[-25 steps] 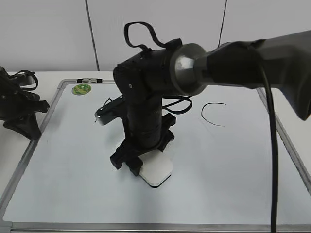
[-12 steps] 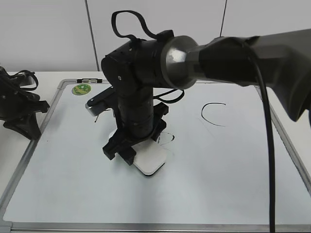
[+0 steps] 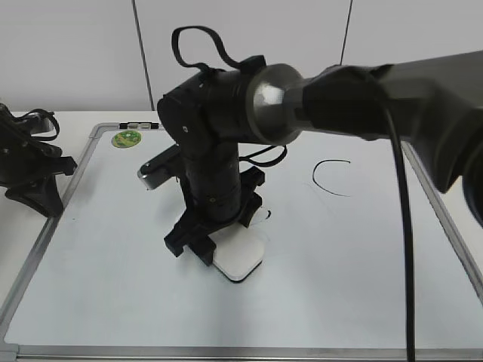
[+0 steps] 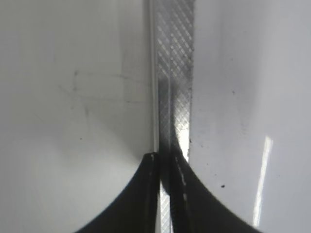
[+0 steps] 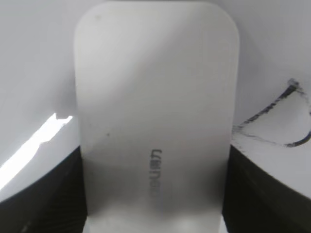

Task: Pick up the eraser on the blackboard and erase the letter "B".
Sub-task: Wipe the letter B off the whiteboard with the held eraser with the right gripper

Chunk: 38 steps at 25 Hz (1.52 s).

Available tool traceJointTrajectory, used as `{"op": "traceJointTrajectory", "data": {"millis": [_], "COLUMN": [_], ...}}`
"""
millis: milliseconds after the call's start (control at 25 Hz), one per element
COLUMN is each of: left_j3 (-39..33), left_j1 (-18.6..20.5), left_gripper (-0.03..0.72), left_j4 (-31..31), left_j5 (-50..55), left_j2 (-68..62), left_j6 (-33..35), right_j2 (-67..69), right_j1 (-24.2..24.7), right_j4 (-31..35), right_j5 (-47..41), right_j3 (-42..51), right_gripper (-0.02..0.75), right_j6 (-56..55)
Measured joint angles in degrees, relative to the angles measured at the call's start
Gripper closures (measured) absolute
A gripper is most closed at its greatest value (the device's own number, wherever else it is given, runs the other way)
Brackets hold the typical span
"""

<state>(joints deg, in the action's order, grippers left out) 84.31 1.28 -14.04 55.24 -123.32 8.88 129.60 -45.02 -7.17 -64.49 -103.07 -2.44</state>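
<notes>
My right gripper (image 3: 215, 245) reaches across the middle of the blackboard (image 3: 355, 249) and is shut on the eraser (image 3: 240, 261), pressing it flat on the board. In the right wrist view the white eraser (image 5: 155, 111) with grey lettering fills the space between my dark fingers (image 5: 43, 194). Thin black leftover strokes of the letter "B" (image 5: 284, 119) lie just right of the eraser, and show beside the arm in the exterior view (image 3: 265, 214). My left gripper (image 3: 38, 188) rests at the board's left edge, jaws closed and empty (image 4: 165, 160).
A black "C" (image 3: 332, 177) is drawn to the right of the arm. A round green sticker (image 3: 127, 139) sits at the board's top left corner. The silver frame (image 4: 175, 73) runs under my left gripper. The "A" is hidden behind the arm.
My right gripper slid the eraser left and away across the board, then back a little toward the right and front. The left arm has not moved.
</notes>
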Motion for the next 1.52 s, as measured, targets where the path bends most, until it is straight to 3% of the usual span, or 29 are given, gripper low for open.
{"op": "traceJointTrajectory", "data": {"millis": [480,1280,1520], "left_j3": [0.0,0.0,0.0], "left_j1": [0.0,0.0,0.0], "left_gripper": [0.676,0.676,0.677], "left_j4": [0.0,0.0,0.0], "left_j5": [-0.1,-0.1,-0.1], "left_j2": [0.0,0.0,0.0], "left_j6": [0.0,0.0,0.0], "right_j2": [1.0,1.0,1.0], "right_j1": [1.1,15.3,16.0], "right_j4": [0.6,1.6,1.3], "right_j5": [-0.7,-0.6,-0.8], "right_j3": [-0.3,-0.6,-0.6], "right_gripper": [0.189,0.189,0.189], "right_j6": [-1.3,-1.8,-1.2]}}
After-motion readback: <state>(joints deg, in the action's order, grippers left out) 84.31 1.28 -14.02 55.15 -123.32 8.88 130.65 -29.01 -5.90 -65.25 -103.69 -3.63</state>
